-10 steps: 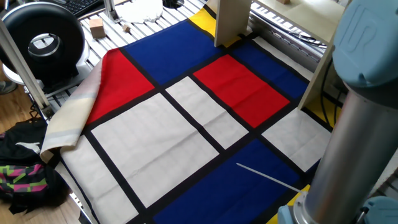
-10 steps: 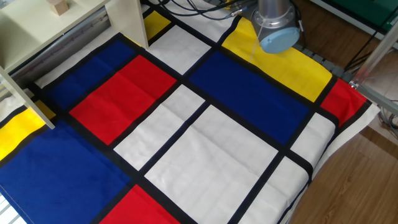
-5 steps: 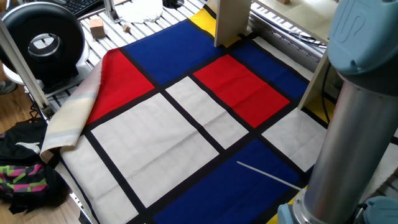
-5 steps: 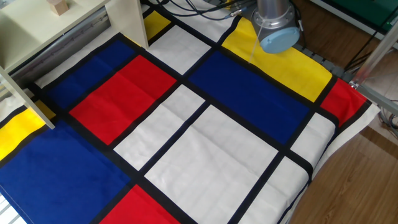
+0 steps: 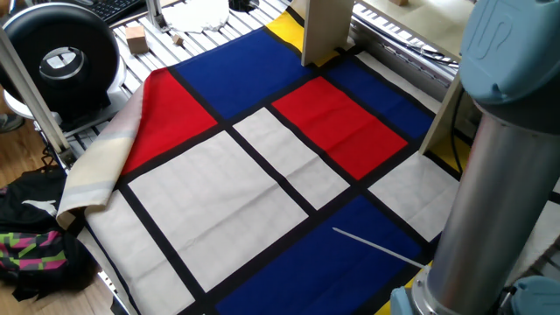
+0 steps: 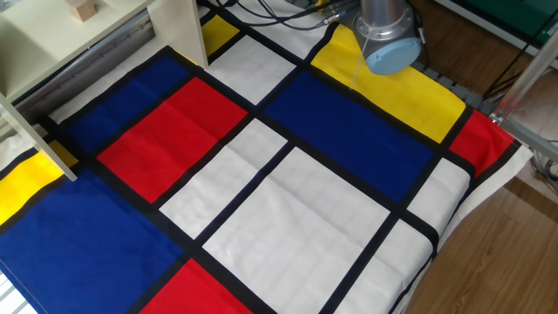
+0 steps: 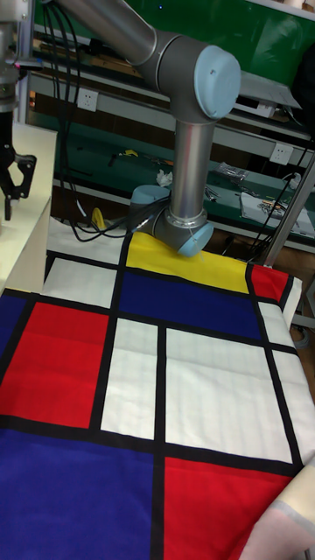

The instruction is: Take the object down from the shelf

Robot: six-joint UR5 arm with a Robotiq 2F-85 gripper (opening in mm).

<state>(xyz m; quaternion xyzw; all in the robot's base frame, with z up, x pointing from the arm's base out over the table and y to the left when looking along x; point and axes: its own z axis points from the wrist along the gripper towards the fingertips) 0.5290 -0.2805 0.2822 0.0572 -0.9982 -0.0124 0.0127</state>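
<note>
The object (image 6: 83, 9) is a tiny tan wooden cube on top of the shelf (image 6: 52, 39), a pale cream board unit with flat upright legs, at the far left of that view. From the opposite side the shelf (image 5: 325, 31) shows at the top, with the object (image 5: 401, 2) barely visible at the frame edge. My gripper (image 7: 7, 203) hangs over the shelf top (image 7: 22, 227) in the tall fixed view, cut off by the left edge. Only one black finger shows, so its state is unclear. No cube shows in that view.
A cloth of red, blue, white and yellow rectangles (image 6: 288, 174) covers the table. The arm's base (image 6: 384, 39) stands at its far side and the arm's grey link (image 5: 499, 157) fills the right. A bigger tan block (image 5: 135, 37) and a black round device (image 5: 59, 57) lie beyond the cloth.
The arm's large link shifted slightly left between one second and half a second ago. Since then nothing has visibly moved.
</note>
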